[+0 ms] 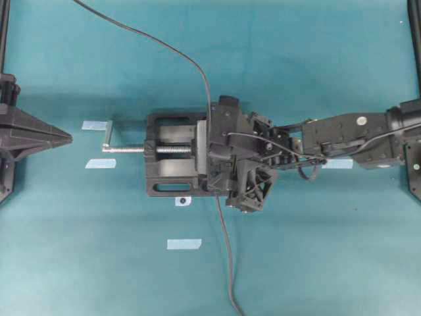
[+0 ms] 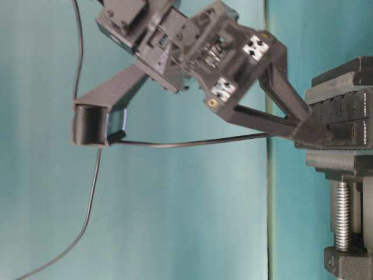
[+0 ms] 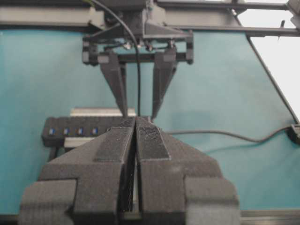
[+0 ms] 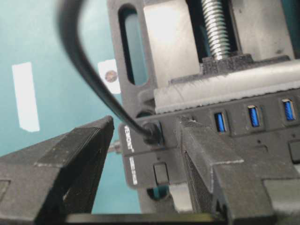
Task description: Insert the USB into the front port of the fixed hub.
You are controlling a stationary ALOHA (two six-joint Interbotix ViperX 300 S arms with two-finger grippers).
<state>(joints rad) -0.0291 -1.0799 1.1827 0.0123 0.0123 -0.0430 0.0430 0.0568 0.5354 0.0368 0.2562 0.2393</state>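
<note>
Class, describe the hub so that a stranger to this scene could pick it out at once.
Find the black vise with the silver screw in the middle of the teal table. Clamped in it lies the hub, a long narrow black bar. Unlike the vise, it bears a row of blue sockets and white print at one end.

Right tool (image 1: pixel 214 158) over the vise (image 1: pixel 172 163), cable (image 1: pixel 225 250) trailing

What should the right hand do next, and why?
Probably lift the right hand straight off without snagging the cable. Its fingers stand open either side of the USB, which appears already seated in the end port of the fixed hub, by the white print. How deep it sits cannot be told.
</note>
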